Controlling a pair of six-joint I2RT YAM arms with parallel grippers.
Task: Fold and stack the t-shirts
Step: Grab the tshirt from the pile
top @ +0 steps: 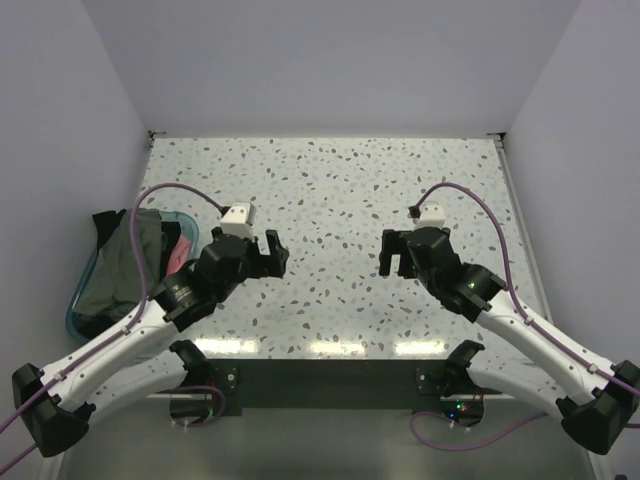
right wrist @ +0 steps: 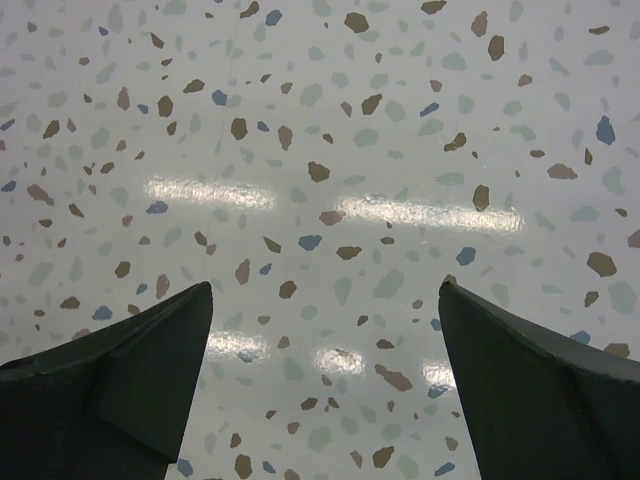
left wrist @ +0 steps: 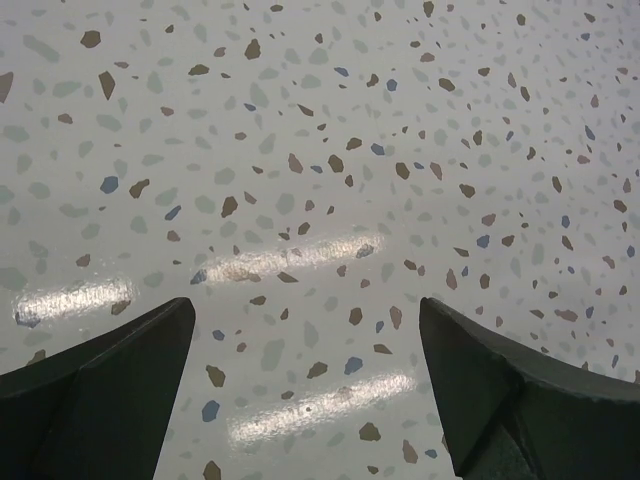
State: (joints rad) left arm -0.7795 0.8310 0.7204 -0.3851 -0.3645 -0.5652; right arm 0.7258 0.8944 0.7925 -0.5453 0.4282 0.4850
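Both my hands are empty. My left gripper (top: 273,254) and my right gripper (top: 388,254) hover with jaws spread wide over the white speckled tabletop (top: 330,180), and both wrist views show only bare surface between the fingers.

The main risk, as I judge it, is in the first pick. The shirts lie bunched together, so a grab into the pile could catch two layers at once and drag a second shirt out. It could also hook the rim and tip or slide the container, which sits right at the table's left edge. A pinch on a loose fold might also lift a crumpled wad that won't spread flat.

The one container is the teal plastic tub (top: 72,318), just beside my left forearm. A dark olive-green t-shirt (top: 125,265) fills most of it, a black t-shirt (top: 105,225) spills over its far rim, and a pink t-shirt (top: 178,256) peeks out on the table side. No shirt is folded or out on the table yet.
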